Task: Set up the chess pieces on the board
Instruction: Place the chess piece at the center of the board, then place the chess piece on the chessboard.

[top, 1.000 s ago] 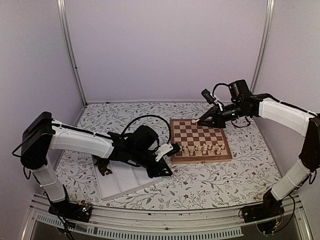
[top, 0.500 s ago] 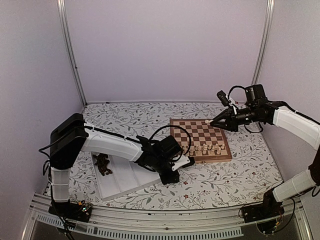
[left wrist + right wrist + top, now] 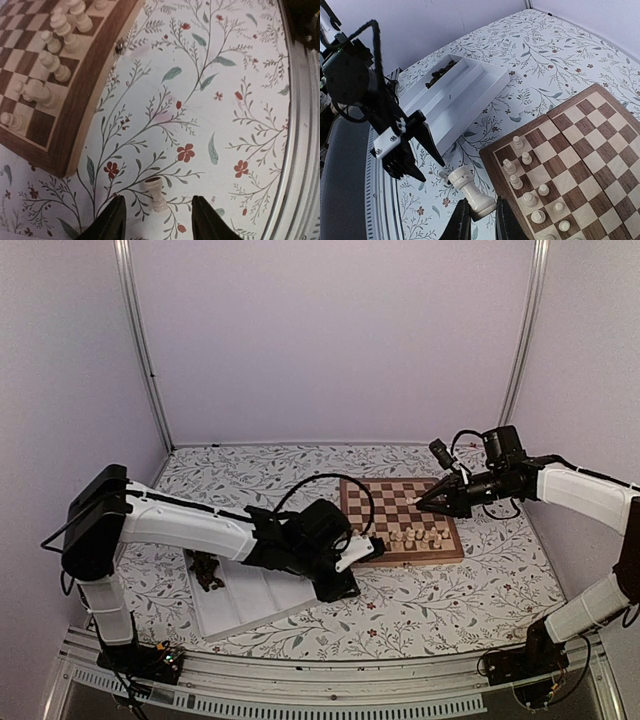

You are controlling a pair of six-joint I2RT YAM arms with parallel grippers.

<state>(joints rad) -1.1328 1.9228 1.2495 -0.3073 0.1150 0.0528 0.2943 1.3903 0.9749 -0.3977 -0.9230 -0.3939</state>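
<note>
The board [image 3: 400, 560] lies right of centre, with several cream pieces [image 3: 405, 536] along its near rows. My left gripper [image 3: 157, 220] is open, low over the tablecloth off the board's near left corner. A cream pawn [image 3: 156, 192] lies on its side between and just ahead of its fingertips, untouched. My right gripper [image 3: 482, 215] is shut on a cream rook [image 3: 469, 191] and holds it tilted in the air above the board [image 3: 570, 165]. In the top view the right gripper [image 3: 420, 502] hangs over the board's right half. Dark pieces [image 3: 207, 570] lie in the tray.
A white three-compartment tray [image 3: 250, 600] lies left of the board, and the left arm reaches across it. The metal rail [image 3: 300, 150] runs along the table's near edge. The board's rim [image 3: 85, 105] is close to the left gripper's far side.
My left gripper has shifted a little over the cloth by the board's near left corner. My right gripper has carried the rook from the board's far edge rightward and nearer.
</note>
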